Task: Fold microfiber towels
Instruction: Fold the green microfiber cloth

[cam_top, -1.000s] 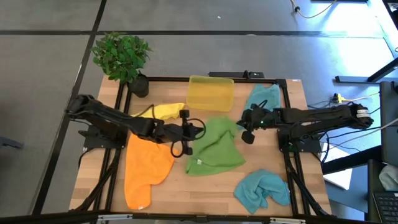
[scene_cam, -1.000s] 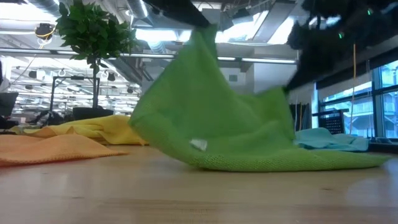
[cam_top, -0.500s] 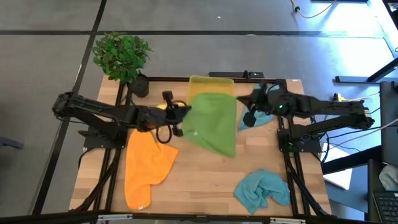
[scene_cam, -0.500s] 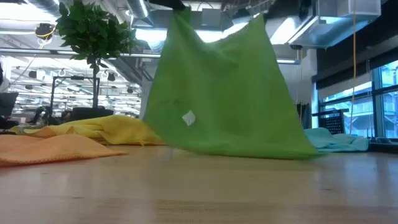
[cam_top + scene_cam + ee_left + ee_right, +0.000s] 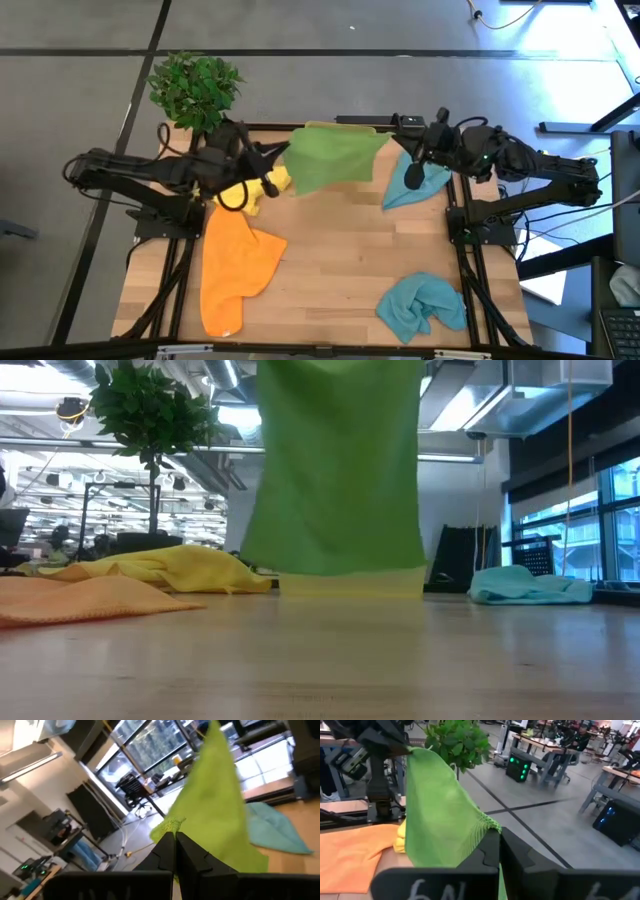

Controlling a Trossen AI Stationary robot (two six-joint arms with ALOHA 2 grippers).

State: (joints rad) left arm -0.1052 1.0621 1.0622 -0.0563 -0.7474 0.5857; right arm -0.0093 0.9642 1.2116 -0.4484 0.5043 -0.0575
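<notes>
The green towel [image 5: 330, 158] hangs stretched between your 2 grippers, clear of the table.

High view: your left gripper [image 5: 283, 152] pinches one upper corner and your right gripper [image 5: 392, 138] the other, jaws closed tight on the cloth. The yellow bin [image 5: 345, 126] sits behind the towel, mostly covered. The yellow towel [image 5: 262, 186] lies just below the left jaws, and the orange towel [image 5: 235, 265] lies well in front of them. 1 teal towel [image 5: 415, 182] lies just beside the right jaws, and another, the crumpled teal towel [image 5: 421, 304], well apart from them. A potted plant [image 5: 196, 92] stands behind the left arm.

Low view: the green towel [image 5: 338, 465] hangs flat, its lower edge off the table [image 5: 320, 660].

Left wrist view: the fingers [image 5: 162, 854] clamp a towel corner [image 5: 170, 826].

Right wrist view: the fingers [image 5: 490, 851] grip the opposite corner.
</notes>
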